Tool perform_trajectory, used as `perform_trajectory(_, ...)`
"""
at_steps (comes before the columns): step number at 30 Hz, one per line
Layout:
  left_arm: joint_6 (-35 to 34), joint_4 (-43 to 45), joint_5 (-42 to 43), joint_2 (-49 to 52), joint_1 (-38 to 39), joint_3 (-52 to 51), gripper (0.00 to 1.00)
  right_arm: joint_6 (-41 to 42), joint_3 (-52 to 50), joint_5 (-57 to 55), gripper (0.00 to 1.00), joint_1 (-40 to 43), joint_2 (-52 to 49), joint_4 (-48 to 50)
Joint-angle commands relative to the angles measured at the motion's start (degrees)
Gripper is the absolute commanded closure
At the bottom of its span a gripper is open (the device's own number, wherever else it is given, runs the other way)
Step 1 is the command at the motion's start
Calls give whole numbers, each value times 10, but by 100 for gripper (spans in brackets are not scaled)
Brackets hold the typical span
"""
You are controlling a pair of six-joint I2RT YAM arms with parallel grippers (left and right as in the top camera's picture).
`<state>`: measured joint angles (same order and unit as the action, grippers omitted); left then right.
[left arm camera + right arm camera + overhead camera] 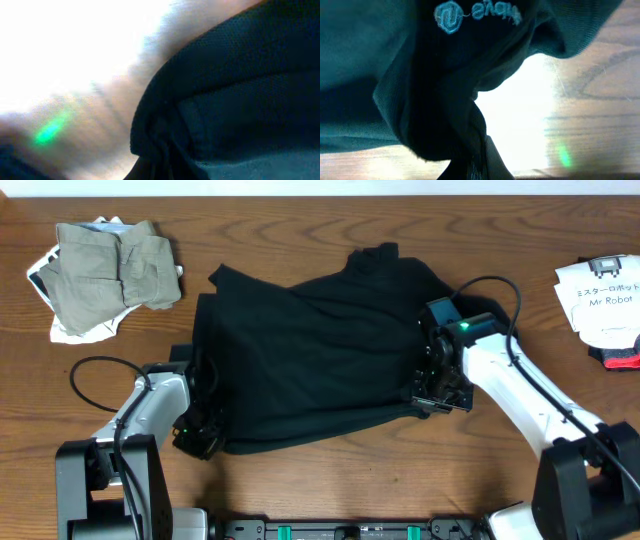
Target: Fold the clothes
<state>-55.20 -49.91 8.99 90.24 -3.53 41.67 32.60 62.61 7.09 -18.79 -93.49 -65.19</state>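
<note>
Here the black shirt (310,350) lies mid-way across the table (330,480), long axis left to right, the left gripper (198,435) clamped on its near-left corner and the right gripper (432,395) clamped on its right edge

Even light above, glare at the wrists

The overhead view is sharp and evenly lit, though the black shirt (320,360) loses detail against the wooden table (300,230). Both wrist views are blurred, with blown-out white patches and a green flare.
</note>
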Motion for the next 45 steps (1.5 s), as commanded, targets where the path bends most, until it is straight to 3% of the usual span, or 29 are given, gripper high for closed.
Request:
perform_trajectory(1,16,-29,-74,-22,0,-6,94,2,0,-17,99,9,47,-16)
perform_trajectory(9,49,-54,-88,-134,0,-1,94,2,0,-24,98,9,127,-40)
perform_trajectory(17,61,-49,-88,-203,0,5,94,14,0,-28,99,9,137,-38)
perform_trajectory(25,72,-16,-88,-204,0,40,94,65,-1,-91,98,9,137,-37)
perform_trajectory(45,96,149,-81,-202,1,40,94,103,-2,-147,97,9,137,13)
